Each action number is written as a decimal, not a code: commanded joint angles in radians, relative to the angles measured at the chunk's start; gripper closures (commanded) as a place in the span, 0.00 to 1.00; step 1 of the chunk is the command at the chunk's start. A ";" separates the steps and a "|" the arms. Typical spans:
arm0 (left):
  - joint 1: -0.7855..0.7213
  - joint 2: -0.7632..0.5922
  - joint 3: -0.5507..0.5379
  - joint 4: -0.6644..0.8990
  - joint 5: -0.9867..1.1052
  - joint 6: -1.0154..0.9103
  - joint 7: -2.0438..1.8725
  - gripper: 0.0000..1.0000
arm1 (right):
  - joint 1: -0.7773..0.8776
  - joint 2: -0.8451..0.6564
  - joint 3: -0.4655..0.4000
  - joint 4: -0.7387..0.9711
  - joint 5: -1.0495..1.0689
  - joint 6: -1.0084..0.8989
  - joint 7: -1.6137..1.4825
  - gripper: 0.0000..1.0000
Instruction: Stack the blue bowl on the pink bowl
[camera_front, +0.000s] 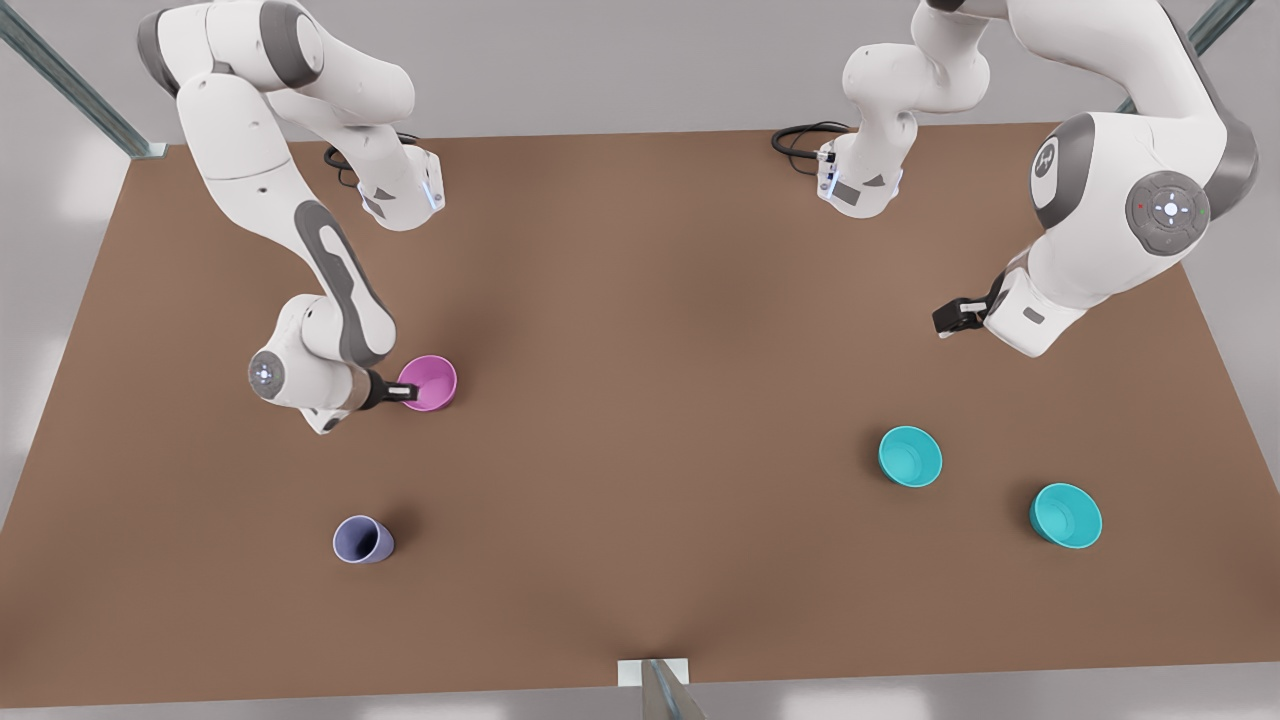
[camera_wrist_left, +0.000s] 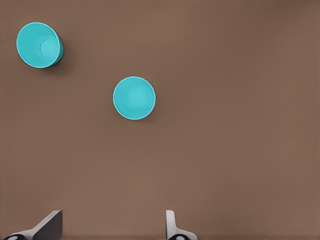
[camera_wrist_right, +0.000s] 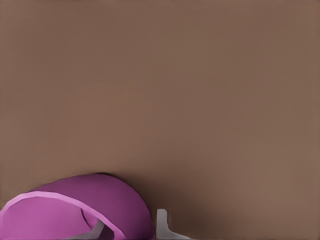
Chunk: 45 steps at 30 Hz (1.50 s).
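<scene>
Front view of the brown table (camera_front: 640, 400) with two Franka arms. The right gripper (camera_front: 398, 392), on the front view's left, is at the pink bowl (camera_front: 430, 383); in the right wrist view its fingers (camera_wrist_right: 162, 225) straddle the near wall of the pink bowl (camera_wrist_right: 75, 210), one inside the rim and one outside, though whether they already clamp the wall cannot be told. The left gripper (camera_front: 952, 317), on the front view's right, hangs above the table with its fingers (camera_wrist_left: 172, 225) apart and holding nothing; its wrist view looks down on two look-alike teal bowls. The nearer of these, taken here as the blue bowl (camera_front: 910, 456) (camera_wrist_left: 134, 98), stands upright, well apart from the pink bowl; the second teal bowl (camera_front: 1066, 515) (camera_wrist_left: 39, 44) sits farther toward the front view's right. A lavender cup (camera_front: 363, 540) lies near the front edge. The step in hand appears to be securing the pink bowl by its rim. To do it well, the pinch should sit squarely over the wall, deep enough not to slip, and close gently so the bowl does not tilt; any lift should keep the bowl level, its opening up, ready to receive the blue bowl.
</scene>
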 joint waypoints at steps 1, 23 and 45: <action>0.000 -0.001 0.000 0.000 0.000 -0.001 -0.005 0.00 | -0.001 -0.002 0.000 0.005 -0.025 -0.003 0.016 0.77; 0.019 0.074 0.021 0.027 0.010 0.028 0.003 0.00 | 0.613 0.585 0.037 1.012 0.229 0.120 0.571 0.79; 0.201 0.499 0.069 -0.193 -0.319 0.700 0.803 0.00 | 0.141 0.409 -0.072 1.216 -0.254 -0.934 0.398 0.00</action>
